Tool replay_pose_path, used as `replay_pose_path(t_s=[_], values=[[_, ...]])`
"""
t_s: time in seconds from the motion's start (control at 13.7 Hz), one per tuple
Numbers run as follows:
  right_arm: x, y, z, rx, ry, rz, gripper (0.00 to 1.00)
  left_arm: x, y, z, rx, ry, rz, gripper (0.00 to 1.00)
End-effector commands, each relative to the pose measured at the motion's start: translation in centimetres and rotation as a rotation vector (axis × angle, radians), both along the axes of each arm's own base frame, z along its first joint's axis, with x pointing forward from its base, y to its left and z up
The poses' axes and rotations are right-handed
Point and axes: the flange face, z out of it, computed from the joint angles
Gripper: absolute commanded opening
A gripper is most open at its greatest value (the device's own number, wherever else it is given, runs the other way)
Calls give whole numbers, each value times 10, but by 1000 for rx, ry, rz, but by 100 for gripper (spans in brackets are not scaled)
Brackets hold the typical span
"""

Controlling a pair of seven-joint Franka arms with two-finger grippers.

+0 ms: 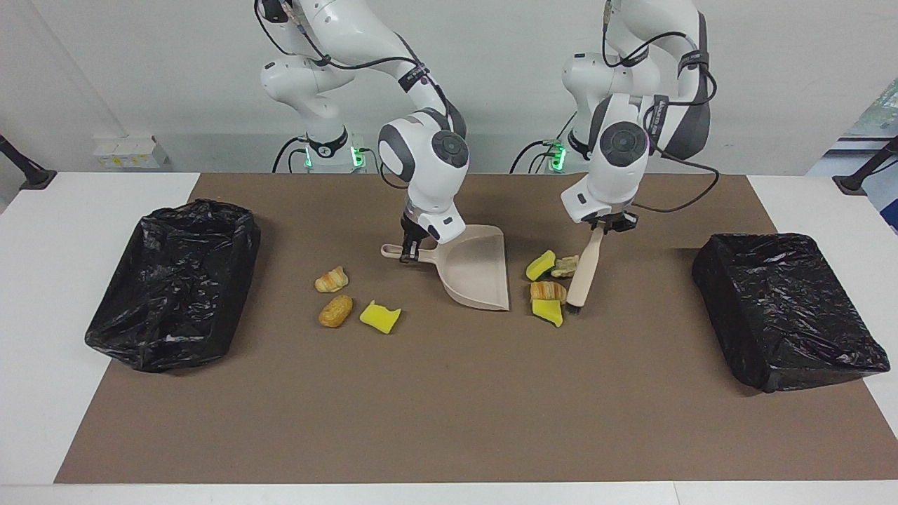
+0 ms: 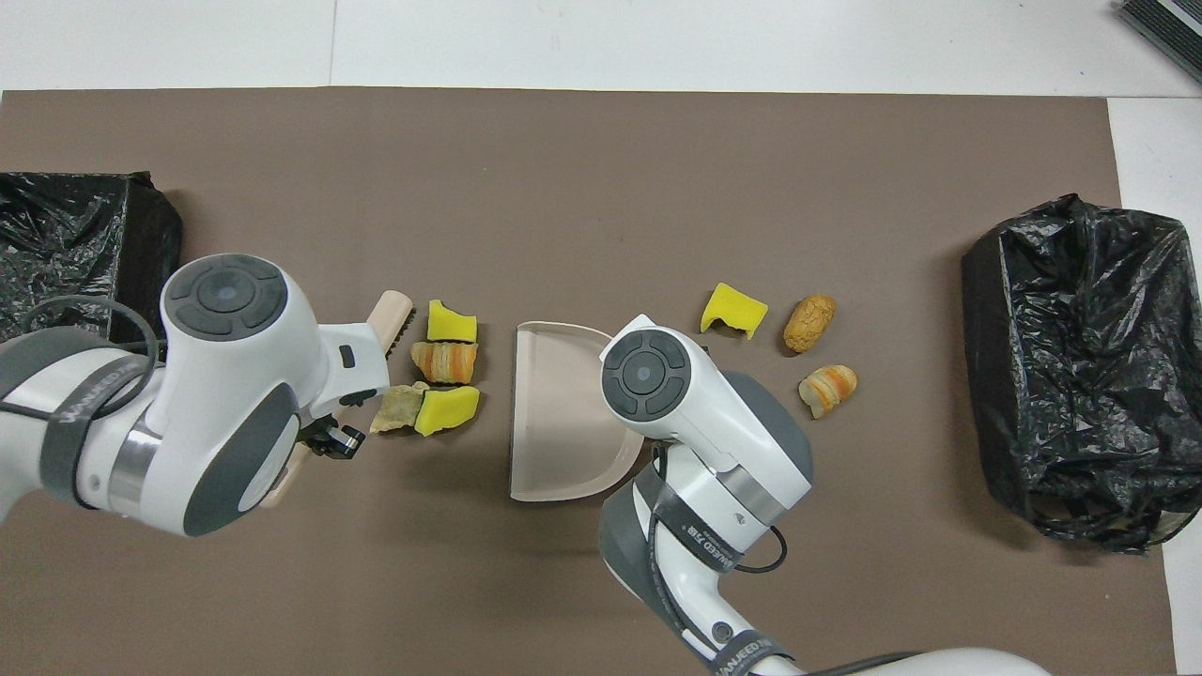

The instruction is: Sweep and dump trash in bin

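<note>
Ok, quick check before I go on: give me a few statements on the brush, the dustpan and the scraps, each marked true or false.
1. The left gripper holds the brush by its handle. True.
2. The dustpan already holds several scraps. False: its tray is bare; the right gripper holds it by the handle.
3. Four scraps lie clustered between the brush and the dustpan's open edge. True.
4. The three scraps toward the right arm's end of the table lie inside the black bin. False: they lie on the brown mat, between dustpan and bin.
5. The brush lies flat, let go. False: it is gripped and tilted, bristles down.
</note>
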Motion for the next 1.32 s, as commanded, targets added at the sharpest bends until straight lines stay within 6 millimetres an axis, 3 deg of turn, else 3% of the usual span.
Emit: replay_pose_path(t_s=[0.0,0.22,0.51,0.66,0.95,1.24], values=[[-2,-8,-4,-30,24,28,0,-2,37,5,-13,14,64,0],[-5,-6,-3,-37,31,31,0,1,66,-3,-10,27,126,0],[-7,-7,-2,-62,43,33,0,-11,66,-30,1,46,141,0],[-13,5,1,-108,43,73,0,-12,61,-31,-2,43,157,0],[-12,7,6,-131,44,78,0,-16,56,-41,-6,37,207,0],[-12,7,6,-137,44,79,0,-20,22,-49,-40,18,231,0]])
